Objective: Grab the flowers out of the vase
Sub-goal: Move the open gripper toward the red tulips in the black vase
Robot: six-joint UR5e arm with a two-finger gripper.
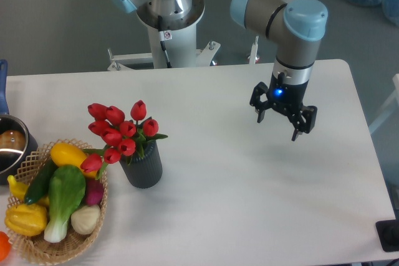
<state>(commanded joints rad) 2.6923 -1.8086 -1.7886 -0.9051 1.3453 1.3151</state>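
The flowers [118, 132], a bunch of red tulip buds with green leaves, stand in the vase [143, 166], a dark grey ribbed cylinder on the left part of the white table. My gripper [278, 123] hangs above the table's right half, far to the right of the bouquet and a little further back. Its two dark fingers are spread apart and hold nothing.
A wicker basket [32, 160] with yellow, green and white vegetables sits right beside the vase at the table's left front corner. A metal pot [11, 147] stands at the left edge behind it. The robot's base [169, 14] rises behind the table.
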